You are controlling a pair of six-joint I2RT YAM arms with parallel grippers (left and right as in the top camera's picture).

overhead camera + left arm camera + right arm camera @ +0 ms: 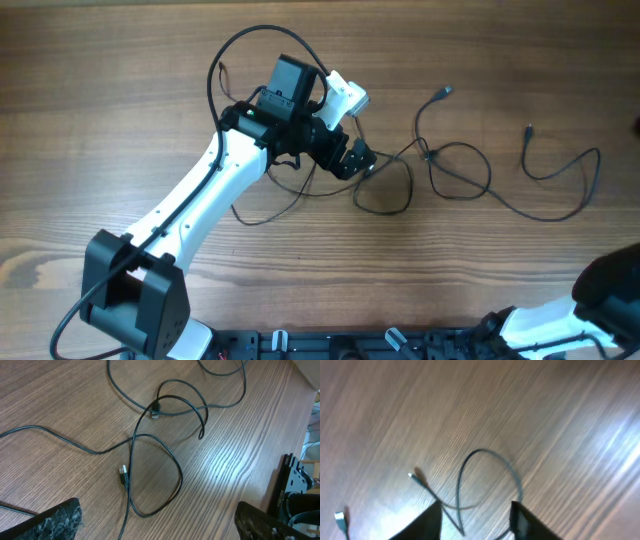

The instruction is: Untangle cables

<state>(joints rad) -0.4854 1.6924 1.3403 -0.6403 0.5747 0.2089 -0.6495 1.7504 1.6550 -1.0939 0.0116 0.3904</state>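
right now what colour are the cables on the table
The cables are black, clearest in the left wrist view.

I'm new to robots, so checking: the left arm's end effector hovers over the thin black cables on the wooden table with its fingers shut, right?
Not quite. The left end effector hovers over the cables on the wooden table, but its fingers stand wide apart, as the left wrist view shows.

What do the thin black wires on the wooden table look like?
The thin black wires look like soft, rubbery strings. They lie flat on the brown wooden table in loose loops that cross over each other in several places, so they are tangled. Their tips carry small plug ends, one right beside a loop.
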